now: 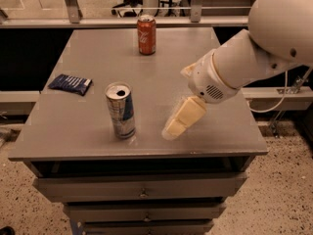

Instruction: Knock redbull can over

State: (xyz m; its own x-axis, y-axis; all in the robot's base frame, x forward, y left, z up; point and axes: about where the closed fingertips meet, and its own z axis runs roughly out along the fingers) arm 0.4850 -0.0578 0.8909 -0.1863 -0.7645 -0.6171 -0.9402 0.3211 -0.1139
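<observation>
- Gripper [182,120] hangs low over the table [222,136], tip angled down and clear of the surface, near the front edge. It's open. Nothing in its hold.
- Arm [244,58] runs up and away behind it, toward the camera-right side.
- Redbull can [121,110] is near the tip on its camera-left side, upright on the table, with a clear gap and no contact.
- Progress: approach looks mostly done, knock not done. My read is that what's left is a sideways sweep into the can, hitting high enough to tip it rather than slide it.
- Cola can [146,34] is well beyond the gripper at the far edge, upright and out of the sweep path.
- Blue packet [70,83] lies flat past the redbull can from the tip.
- Containers: redbull top shows a dark drinking hole, fill level not visible. Cola can contents also unknown. Drawers [142,190] below the tabletop are closed, insides hidden.
</observation>
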